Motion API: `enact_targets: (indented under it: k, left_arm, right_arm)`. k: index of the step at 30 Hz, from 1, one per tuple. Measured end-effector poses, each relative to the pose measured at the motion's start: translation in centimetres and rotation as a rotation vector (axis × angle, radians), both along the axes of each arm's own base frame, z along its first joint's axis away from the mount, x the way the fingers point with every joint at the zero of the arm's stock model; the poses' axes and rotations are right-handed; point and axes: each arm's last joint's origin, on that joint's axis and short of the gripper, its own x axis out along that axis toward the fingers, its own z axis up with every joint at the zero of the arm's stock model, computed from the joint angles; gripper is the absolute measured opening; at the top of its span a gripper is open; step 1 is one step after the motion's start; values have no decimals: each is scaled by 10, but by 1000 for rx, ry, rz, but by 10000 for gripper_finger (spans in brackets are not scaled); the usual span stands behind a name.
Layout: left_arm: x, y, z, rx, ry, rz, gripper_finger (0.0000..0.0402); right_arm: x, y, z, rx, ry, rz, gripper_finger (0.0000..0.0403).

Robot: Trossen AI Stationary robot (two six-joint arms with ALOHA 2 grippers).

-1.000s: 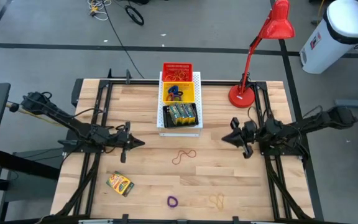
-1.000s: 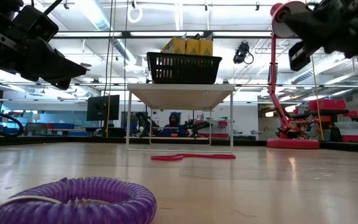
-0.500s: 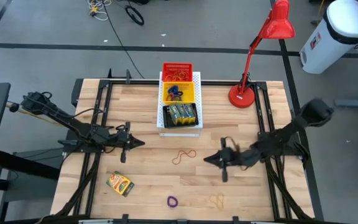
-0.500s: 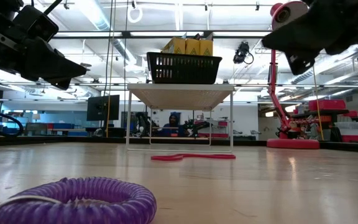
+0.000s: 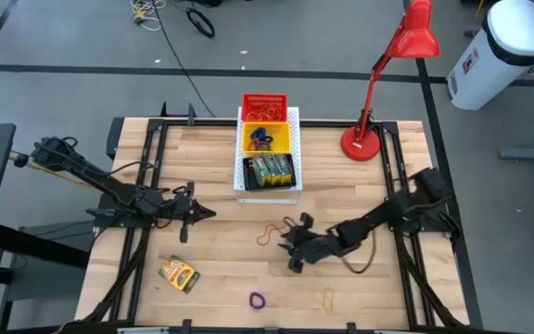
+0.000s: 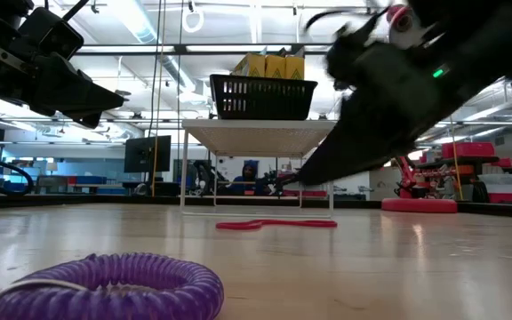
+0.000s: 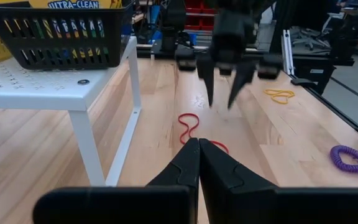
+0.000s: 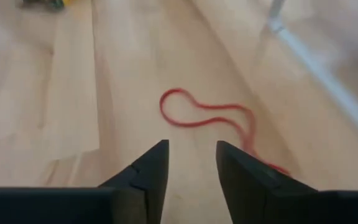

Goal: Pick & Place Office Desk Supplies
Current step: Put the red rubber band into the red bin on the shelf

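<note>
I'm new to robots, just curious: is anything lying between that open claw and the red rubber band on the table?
Nothing visible does. The right gripper stands open with bare table between it and the rubber band.

3 baskets [image 5: 267, 139] sit in a row on the white board [image 5: 293, 117] at the table's [image 5: 211, 241] back – lamp [image 5: 363, 141] to their right, rubber band [image 5: 273, 233] in front, crayon box [image 5: 180, 274] front-left.

A red band [image 5: 273, 233], purple coil [image 5: 257, 301], yellow band [image 5: 323, 299] and yellow-and-green box [image 5: 180, 274] lie on the pale wood-grain bench [image 5: 221, 260].
</note>
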Motion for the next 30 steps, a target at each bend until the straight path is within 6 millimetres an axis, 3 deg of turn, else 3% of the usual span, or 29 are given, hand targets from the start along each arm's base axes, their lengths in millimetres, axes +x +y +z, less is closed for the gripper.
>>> enact_targets:
  k: [8,18,23,30]
  left_arm:
    - [0,0,0,0,-1,0,9]
    - [0,0,1,-3,-7,0,9]
    - [0,0,1,-3,-7,0,9]
    - [0,0,1,-3,-7,0,9]
  right_arm:
    - [38,-25,-17,-16,124,-101,153]
    - [37,-33,-22,1,204,-110,145]
    - [37,-33,-24,0,209,-110,110]
    - [35,-29,-24,-45,223,-61,23]
